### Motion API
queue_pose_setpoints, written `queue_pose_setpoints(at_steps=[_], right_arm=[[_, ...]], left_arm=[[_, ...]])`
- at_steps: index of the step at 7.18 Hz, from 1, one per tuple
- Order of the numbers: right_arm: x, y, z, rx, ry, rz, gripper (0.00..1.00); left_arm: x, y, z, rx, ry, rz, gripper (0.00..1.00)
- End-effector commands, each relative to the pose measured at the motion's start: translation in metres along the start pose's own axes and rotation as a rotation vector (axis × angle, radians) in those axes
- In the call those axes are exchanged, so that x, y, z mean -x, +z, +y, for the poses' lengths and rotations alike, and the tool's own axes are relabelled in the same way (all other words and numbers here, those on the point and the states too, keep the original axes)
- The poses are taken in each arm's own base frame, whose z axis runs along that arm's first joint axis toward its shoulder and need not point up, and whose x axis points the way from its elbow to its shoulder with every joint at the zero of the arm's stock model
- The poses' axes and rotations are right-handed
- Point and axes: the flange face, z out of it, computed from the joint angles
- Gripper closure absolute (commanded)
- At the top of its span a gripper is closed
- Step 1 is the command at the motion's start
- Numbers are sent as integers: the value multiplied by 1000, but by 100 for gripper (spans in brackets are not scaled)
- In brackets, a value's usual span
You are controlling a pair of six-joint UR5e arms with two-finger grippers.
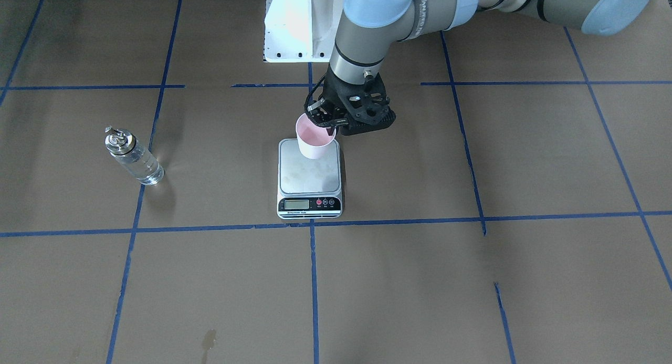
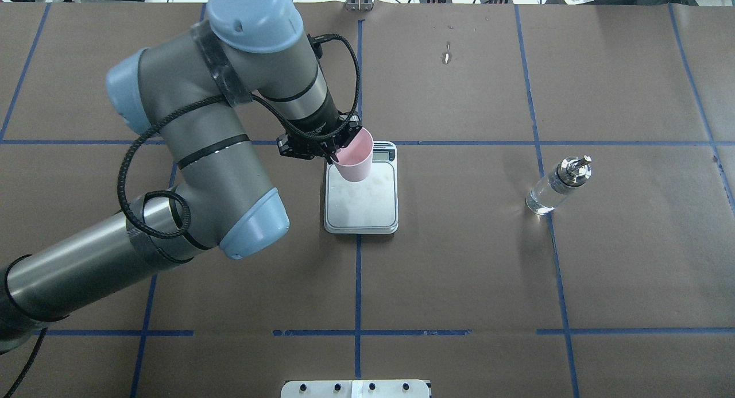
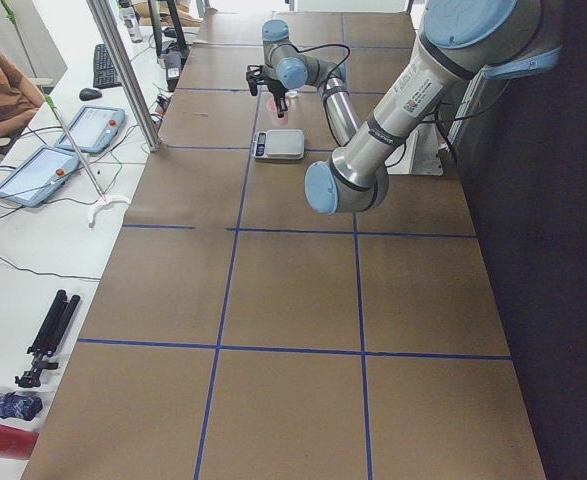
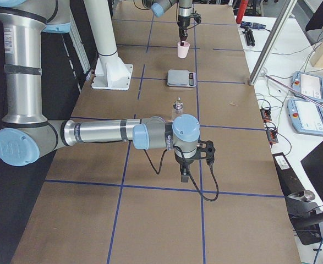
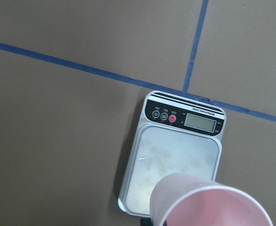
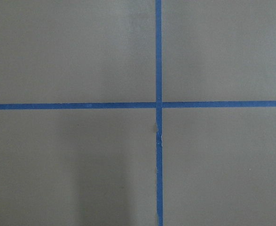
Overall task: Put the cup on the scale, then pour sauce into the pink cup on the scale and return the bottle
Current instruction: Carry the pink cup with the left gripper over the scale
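My left gripper (image 1: 328, 123) is shut on the rim of the pale pink cup (image 1: 314, 138) and holds it upright a little above the scale (image 1: 310, 177). In the overhead view the gripper (image 2: 339, 148) grips the cup (image 2: 355, 157) over the scale (image 2: 362, 205). The left wrist view shows the cup (image 5: 208, 205) over the silver platform (image 5: 175, 155). The clear glass bottle (image 2: 558, 185) with its metal spout stands alone on the robot's right side and also shows in the front view (image 1: 134, 158). My right gripper (image 4: 186, 176) hangs over bare table; I cannot tell whether it is open.
Blue tape lines (image 2: 358, 283) divide the brown table into squares. The white arm mount (image 1: 299, 28) stands at the robot's edge. A small stain (image 1: 209, 340) marks the operators' side. Tablets (image 3: 68, 145) lie on a side desk.
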Motion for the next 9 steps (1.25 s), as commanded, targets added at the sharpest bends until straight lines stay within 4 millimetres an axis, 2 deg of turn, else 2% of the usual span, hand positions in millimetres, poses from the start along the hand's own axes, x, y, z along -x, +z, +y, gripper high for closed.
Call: queue_pose_setpoints(at_steps=[1, 6, 9], right_arm=[[3, -2, -4, -4, -2, 0, 0], [9, -4, -9, -7, 2, -10, 0], [12, -7, -10, -11, -1, -10, 0]], left_arm=[[-13, 43, 7, -24, -20, -26, 100], [-13, 72, 8, -24, -23, -57, 100], [-12, 77, 13, -18, -19, -62, 100]])
